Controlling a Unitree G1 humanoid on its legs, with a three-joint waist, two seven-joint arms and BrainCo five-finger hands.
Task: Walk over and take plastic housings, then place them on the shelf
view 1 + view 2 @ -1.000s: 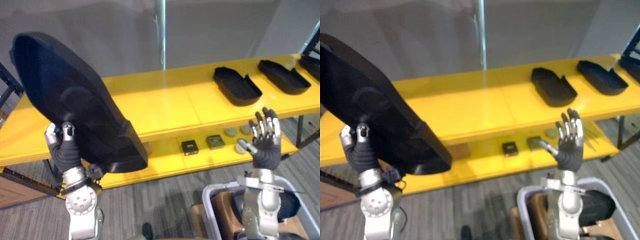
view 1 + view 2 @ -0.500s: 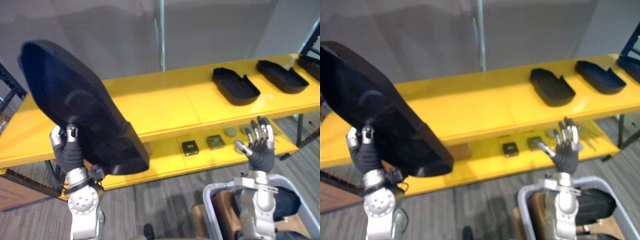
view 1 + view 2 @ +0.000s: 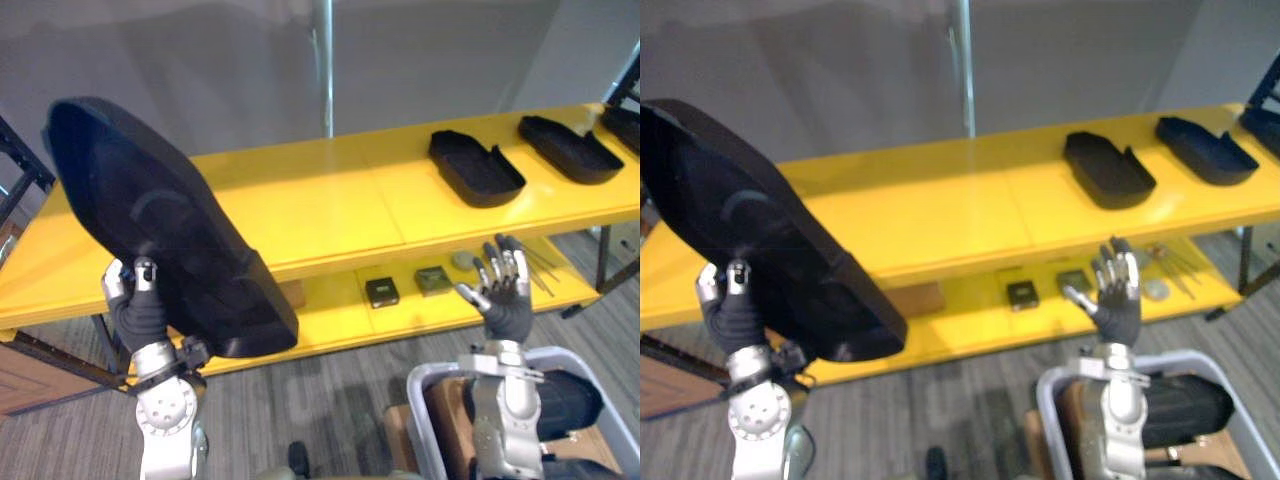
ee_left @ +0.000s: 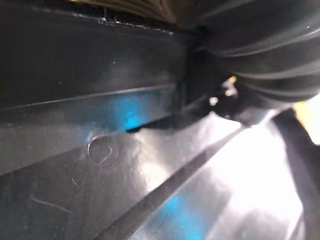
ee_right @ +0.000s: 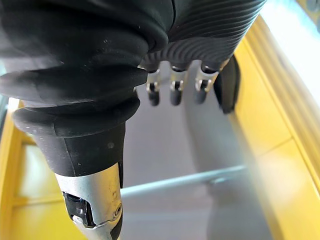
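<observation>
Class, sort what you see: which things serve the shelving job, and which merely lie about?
Job: held housing, left hand, open right hand, yellow shelf, placed housings, grey bin.
Lying about: small boxes, round disc, on the lower level.

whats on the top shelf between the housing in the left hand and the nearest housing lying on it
Nothing: the left eye view shows bare yellow shelf top between the held housing and the nearest shelved housing.

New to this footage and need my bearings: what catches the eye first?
A big black housing, held up tilted in the left hand, at left before the yellow shelf. Other housings lie on its top at right. The right hand is open and empty over a grey bin.
</observation>
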